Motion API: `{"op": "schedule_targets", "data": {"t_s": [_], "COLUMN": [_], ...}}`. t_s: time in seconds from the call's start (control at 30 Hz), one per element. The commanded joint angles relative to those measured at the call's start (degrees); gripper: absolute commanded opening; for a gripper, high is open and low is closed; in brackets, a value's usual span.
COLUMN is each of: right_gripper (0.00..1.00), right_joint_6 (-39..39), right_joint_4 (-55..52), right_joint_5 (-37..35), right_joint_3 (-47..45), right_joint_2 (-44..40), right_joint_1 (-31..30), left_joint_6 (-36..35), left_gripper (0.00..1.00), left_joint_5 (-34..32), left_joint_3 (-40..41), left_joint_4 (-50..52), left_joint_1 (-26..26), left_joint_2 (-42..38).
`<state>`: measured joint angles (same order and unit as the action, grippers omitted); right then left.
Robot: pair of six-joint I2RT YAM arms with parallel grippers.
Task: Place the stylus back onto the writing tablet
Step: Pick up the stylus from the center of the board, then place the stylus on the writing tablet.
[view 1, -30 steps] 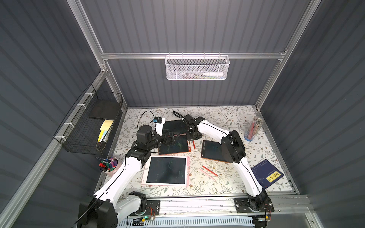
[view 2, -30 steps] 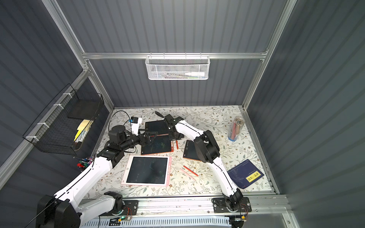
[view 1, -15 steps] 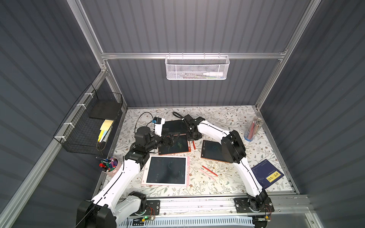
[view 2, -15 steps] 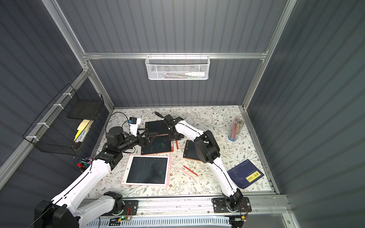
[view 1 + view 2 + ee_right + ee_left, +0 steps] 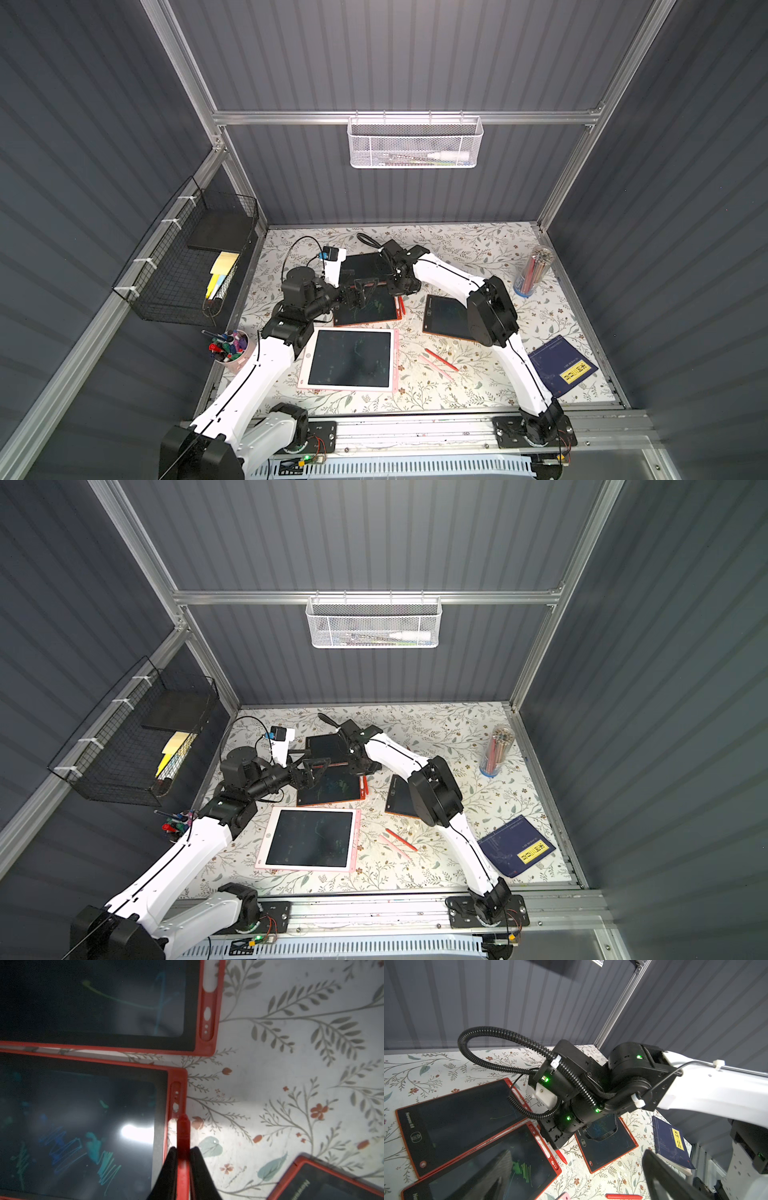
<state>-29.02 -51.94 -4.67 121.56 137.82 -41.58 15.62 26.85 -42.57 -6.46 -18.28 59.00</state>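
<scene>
In the right wrist view my right gripper [image 5: 183, 1154] is shut on a red stylus [image 5: 183, 1134]. The stylus lies along the pen slot at the edge of a red-framed writing tablet [image 5: 170, 1076], its tip by the slot's holes. Both top views show that gripper [image 5: 400, 287] [image 5: 362, 770] low over the tablet's [image 5: 370, 311] [image 5: 330, 791] right edge, the stylus [image 5: 401, 305] sticking out below it. My left gripper [image 5: 362, 291] [image 5: 316, 767] hovers open above the same tablet's screen, holding nothing. The left wrist view shows the stylus tip [image 5: 562, 1157] under the right wrist.
A second red tablet [image 5: 365, 266] lies behind, a third [image 5: 442, 316] to the right and a pink one [image 5: 351, 361] in front. Loose red [image 5: 441, 360] and pink [image 5: 434, 366] styluses, a blue notebook [image 5: 563, 365], a pencil tube [image 5: 534, 272] and a pen cup [image 5: 230, 349] surround them.
My left arm has drawn back a little to the left, its gripper still open. The right gripper and the stylus have moved a little to the left, towards the tablet's edge.
</scene>
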Motion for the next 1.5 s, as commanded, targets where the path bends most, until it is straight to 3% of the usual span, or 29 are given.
{"op": "schedule_targets", "data": {"t_s": [0.0, 0.7, 1.23, 1.33, 1.47], "right_gripper": [0.16, 0.18, 0.24, 0.24, 0.25], "right_joint_6": [-2.14, -5.48, -3.49, -2.4, -0.65], "right_joint_4": [-0.47, -0.18, 0.71, 1.81, 9.1], "right_joint_5": [0.68, -2.44, -4.28, -2.48, 0.7], "right_joint_3": [2.06, 3.42, 3.26, -0.24, -11.52], "right_joint_2": [0.93, 4.73, 2.34, -0.94, -8.92], "right_joint_1": [-0.51, -0.93, -0.99, -0.87, -0.69], "left_joint_6": [-0.73, -0.67, -1.06, -1.54, -4.64], "left_gripper": [0.99, 0.99, 0.99, 0.99, 0.99], "left_joint_5": [0.33, 0.48, 1.09, 4.49, 4.7], "left_joint_3": [0.46, 0.47, 0.2, -0.37, -2.73], "left_joint_4": [-0.67, -0.92, -0.94, -0.01, 1.85], "left_joint_1": [0.31, 0.35, 0.35, 0.35, 0.33], "left_joint_2": [-1.01, -1.01, -0.58, 0.11, 2.41]}}
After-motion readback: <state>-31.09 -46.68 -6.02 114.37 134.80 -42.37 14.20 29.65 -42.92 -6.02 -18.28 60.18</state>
